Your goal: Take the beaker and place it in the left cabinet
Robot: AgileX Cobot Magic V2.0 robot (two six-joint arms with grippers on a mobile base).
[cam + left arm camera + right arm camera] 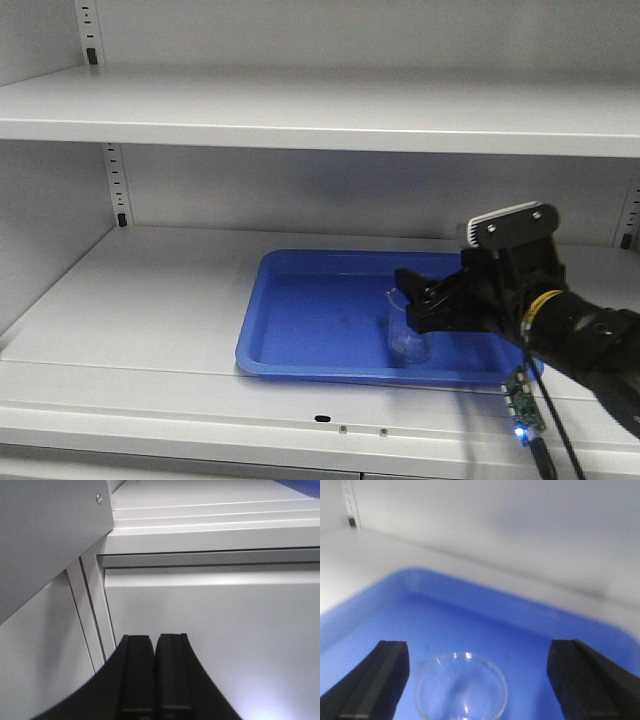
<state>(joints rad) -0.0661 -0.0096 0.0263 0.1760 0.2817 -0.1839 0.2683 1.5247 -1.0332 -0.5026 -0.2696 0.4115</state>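
Beaker (408,330) position, front view: it stands upright in the blue tray (300,330), toward the tray's front right portion, on the middle shelf of the left cabinet (150,290). The right gripper (420,300) reaches in from the right side and sits at the beaker's upper part, with the dark fingers overlapping the glass in this view. Contact cannot be confirmed from here. The left arm does not appear in this view, so the right arm is judged the nearer one.

Left wrist view: the left gripper (154,675) has both fingers pressed together with nothing between them. It faces plain grey cabinet panels and a horizontal seam. A sliver of blue shows at the top right corner. The beaker is not in this view.

Right wrist view: the fingers (375,677) of the right gripper are spread wide apart, one at each lower edge of the view. The beaker's round rim lies between them, closer to the finger at the left of the view, with clear gaps on both sides. Its long axis stands vertical, mouth up. The glass rests on the tray floor and is not gripped. In the inspector's judgement the placement is made or nearly made, and any withdrawal should run straight back, away from the rim.
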